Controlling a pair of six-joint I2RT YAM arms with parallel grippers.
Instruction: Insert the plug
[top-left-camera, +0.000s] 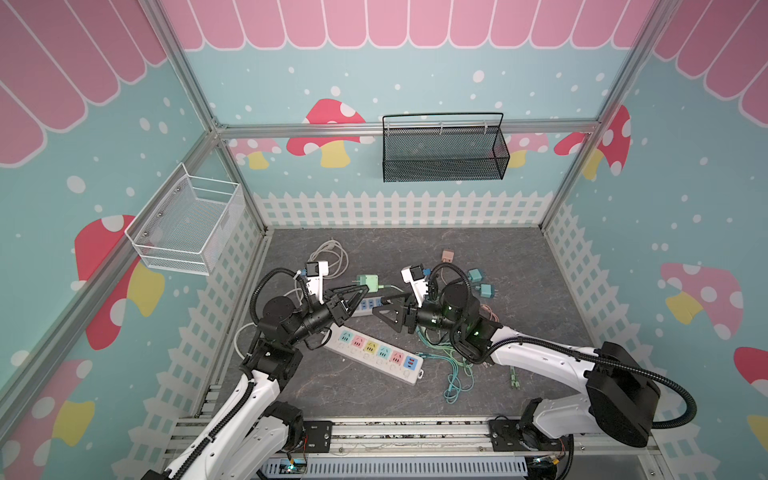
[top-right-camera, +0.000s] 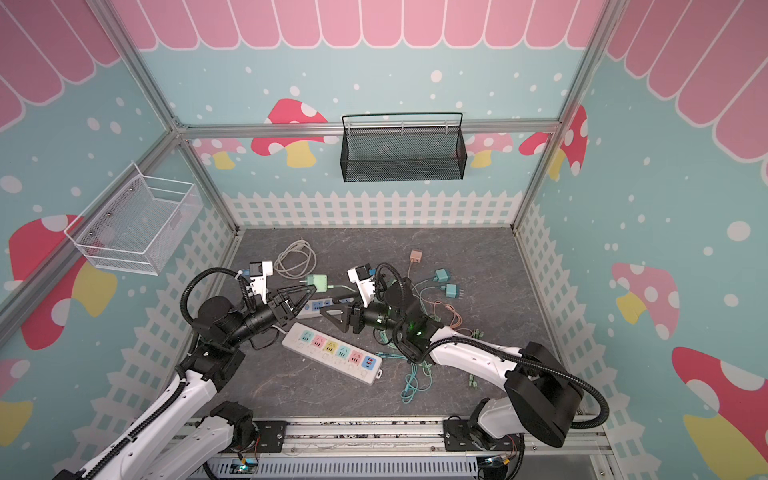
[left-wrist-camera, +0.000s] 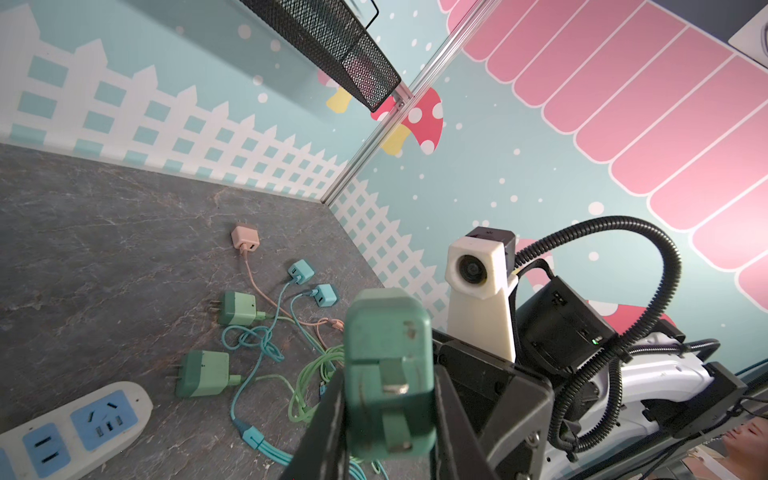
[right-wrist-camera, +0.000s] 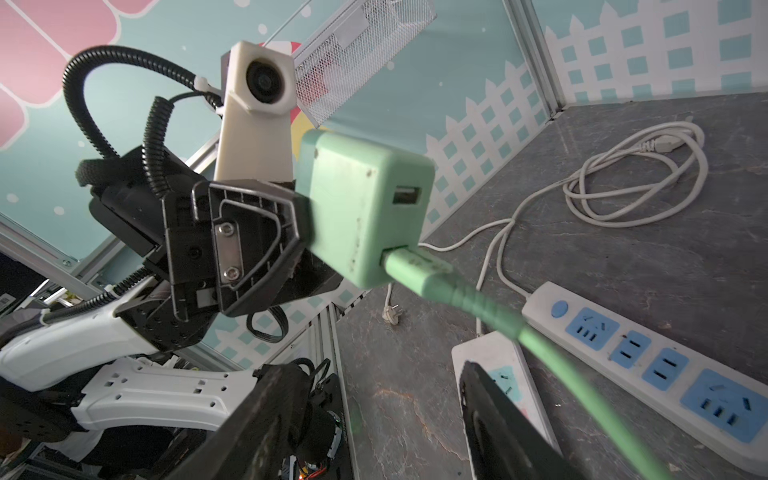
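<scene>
My left hand (top-left-camera: 360, 291) pinches the green plug (top-left-camera: 368, 283) by its flat sides; light, rigid, slippery I'd judge; its cable (right-wrist-camera: 457, 299) may tug; right hand (top-left-camera: 380, 306) gapes empty opposite.

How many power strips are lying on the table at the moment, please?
2. The strip with pastel sockets lies centrally, at an angle. The strip with blue sockets lies just behind it, farther from the robot and mostly covered in both top views. No others seem hidden.

In both top views the blue-socket power strip (top-left-camera: 365, 306) (top-right-camera: 315, 306) is mostly hidden under the left gripper (top-left-camera: 363, 288) and right gripper (top-left-camera: 380, 305). The green cable (right-wrist-camera: 540, 345) blurs toward the right wrist view's edge.
</scene>
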